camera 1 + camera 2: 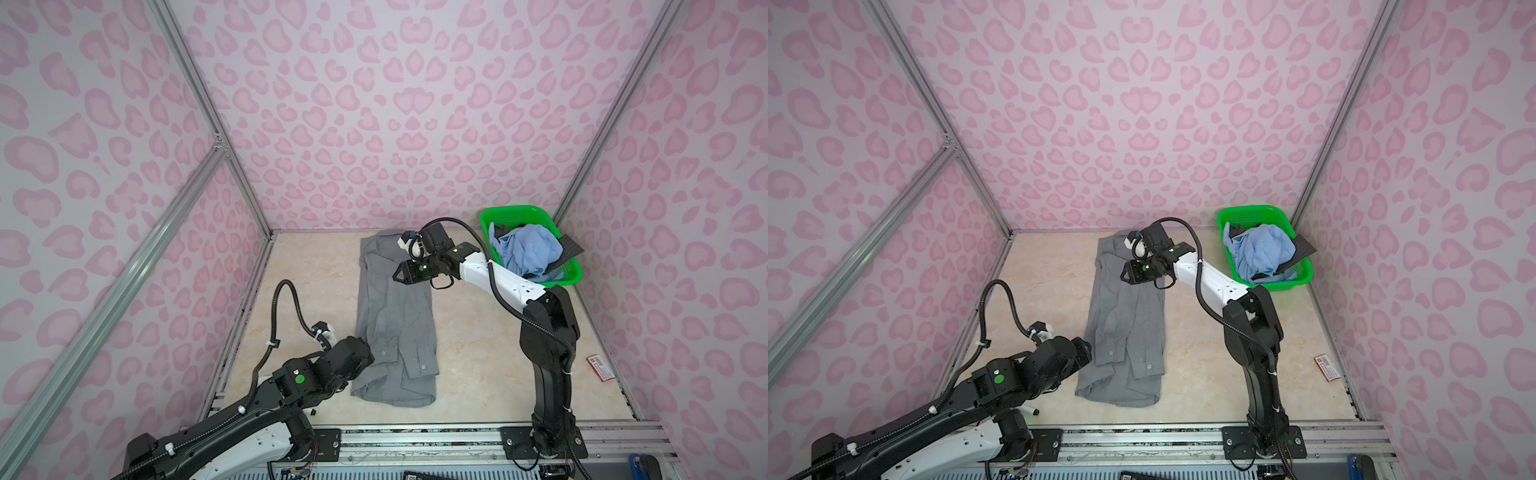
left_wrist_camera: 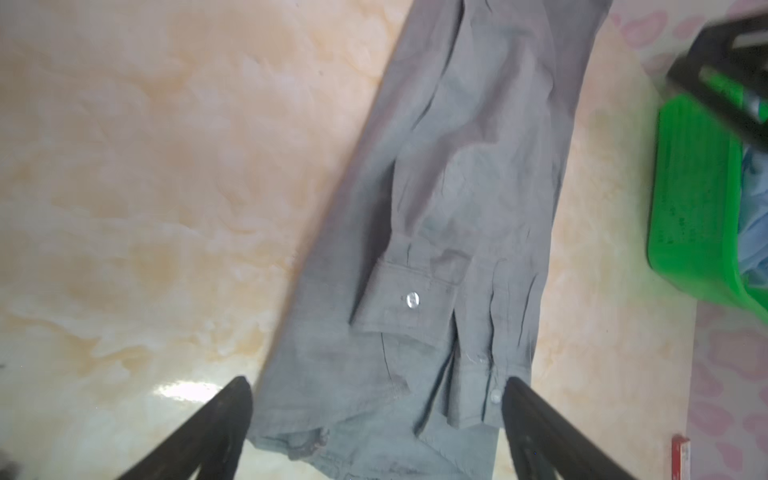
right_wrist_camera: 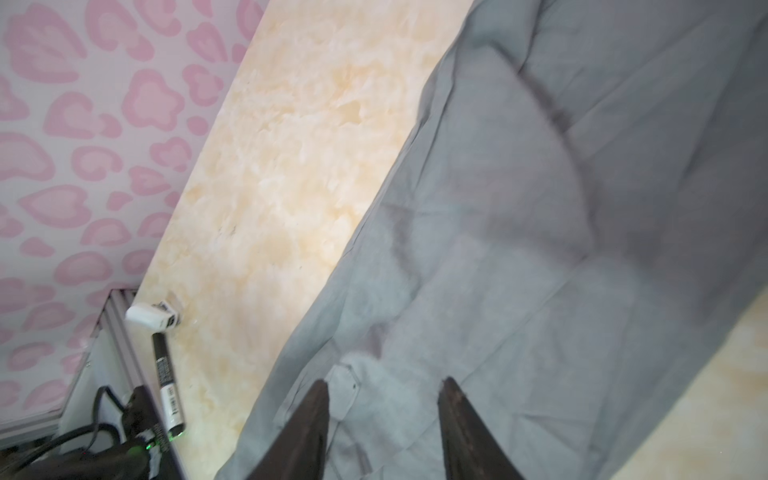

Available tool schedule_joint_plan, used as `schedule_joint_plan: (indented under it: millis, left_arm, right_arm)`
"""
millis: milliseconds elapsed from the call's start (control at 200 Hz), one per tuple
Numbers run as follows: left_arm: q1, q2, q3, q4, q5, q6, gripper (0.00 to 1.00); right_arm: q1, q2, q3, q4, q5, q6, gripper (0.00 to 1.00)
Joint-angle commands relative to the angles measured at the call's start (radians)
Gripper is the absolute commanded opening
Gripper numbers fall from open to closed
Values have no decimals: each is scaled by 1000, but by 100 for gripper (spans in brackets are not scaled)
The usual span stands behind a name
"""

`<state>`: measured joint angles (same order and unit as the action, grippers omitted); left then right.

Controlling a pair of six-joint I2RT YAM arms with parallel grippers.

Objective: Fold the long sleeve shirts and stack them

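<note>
Your grey shirt (image 1: 395, 324) lies lengthwise on the middle of the table (image 1: 478, 332). Its collar end is towards the back wall and its hem towards the arm bases. Both sleeves are folded in on top, and one buttoned cuff (image 2: 409, 299) lies near the hem.

Your left gripper (image 2: 376, 380) is released, with its jaws spread wide and nothing between them. It sits at the hem end, on the shirt's left edge in both top views. In the left wrist view the cloth lies flat below it. One finger (image 2: 232, 407) is over bare table just beside the shirt's edge, and the other is over the far edge by a second cuff.

Your right gripper (image 3: 384, 381) is over the upper half of the shirt, near the collar end. Its jaws are partly apart and grip nothing. Grey cloth shows in the gap beneath them, but the tips do not touch it.

The green basket (image 1: 511, 210) stands in the far right corner, well apart from the grey shirt. It holds a crumpled blue shirt (image 1: 525, 249) and a dark shirt (image 1: 571, 247).
</note>
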<state>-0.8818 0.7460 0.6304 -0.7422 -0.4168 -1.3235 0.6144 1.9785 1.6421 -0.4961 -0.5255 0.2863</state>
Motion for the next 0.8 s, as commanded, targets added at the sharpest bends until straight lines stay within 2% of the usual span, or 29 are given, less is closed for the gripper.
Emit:
schedule_joint_plan:
  millis: [0, 90, 200, 335, 410, 485, 595, 795]
  left_arm:
    - [126, -68, 36, -41, -16, 172, 94]
    - [275, -39, 109, -26, 48, 315, 94]
    - [411, 76, 181, -2, 169, 456, 94]
    - [530, 164, 182, 55, 329, 527, 94]
    - [549, 189, 159, 70, 362, 525, 94]
    - [550, 190, 116, 91, 388, 517, 93]
    - [549, 147, 36, 116, 417, 501, 92]
    - [549, 65, -119, 132, 462, 463, 91]
  right_arm:
    - [32, -84, -211, 171, -56, 134, 46]
    - [70, -161, -402, 302, -34, 255, 47]
    - [157, -200, -532, 396, -3, 374, 48]
    - [214, -193, -628, 480, 60, 478, 48]
    - [227, -172, -647, 531, 54, 507, 46]
    - [250, -170, -637, 497, 111, 495, 44]
    - [261, -170, -644, 484, 159, 500, 41]
    - [283, -139, -638, 451, 178, 505, 38]
